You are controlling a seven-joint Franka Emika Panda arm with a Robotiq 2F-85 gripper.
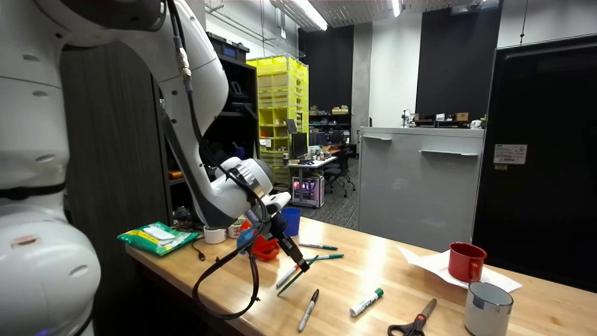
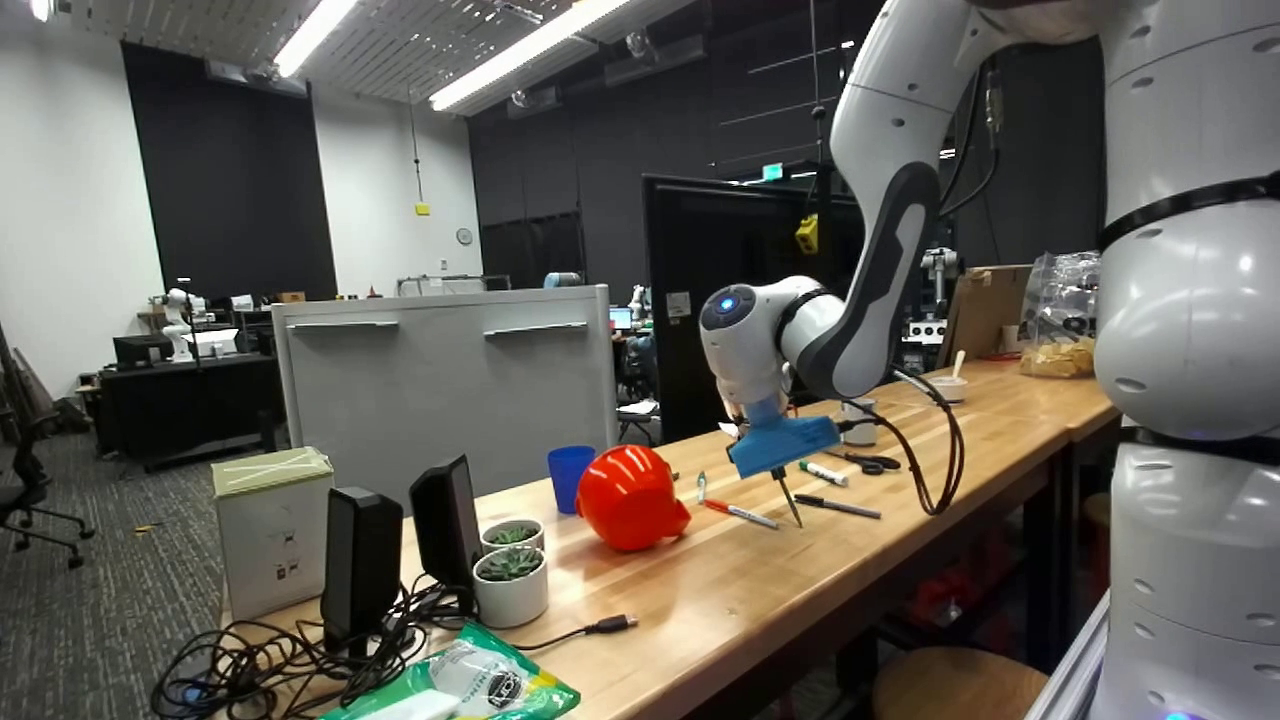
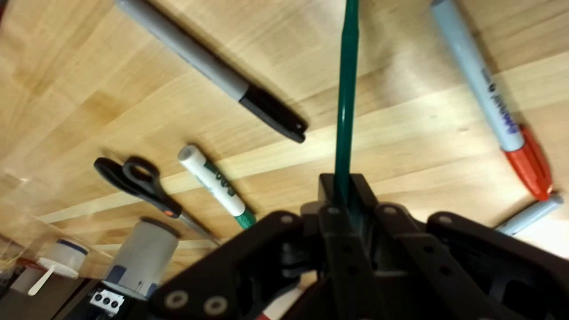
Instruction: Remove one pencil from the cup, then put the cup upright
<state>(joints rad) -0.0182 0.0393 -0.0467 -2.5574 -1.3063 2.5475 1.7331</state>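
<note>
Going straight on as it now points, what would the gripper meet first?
Probably the wooden tabletop, the held green pencil likely touching first; depth is unclear, so the gripper might clip the black-capped marker.

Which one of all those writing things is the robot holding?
The thin green pencil, pinched in the gripper. That sets it apart: the black-capped pen, the red-capped pen and the white marker all just lie on the table.

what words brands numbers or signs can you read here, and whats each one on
Nothing reads for certain.
White marker: possibly "EXPO", too blurred to confirm.
Red-capped marker: lettering too blurred.
Green packet: print too small.
Label on black panel: too small.
Green sign: too small.
Clock: dial too small.
Pencil and orange cup: no lettering shows.
</note>
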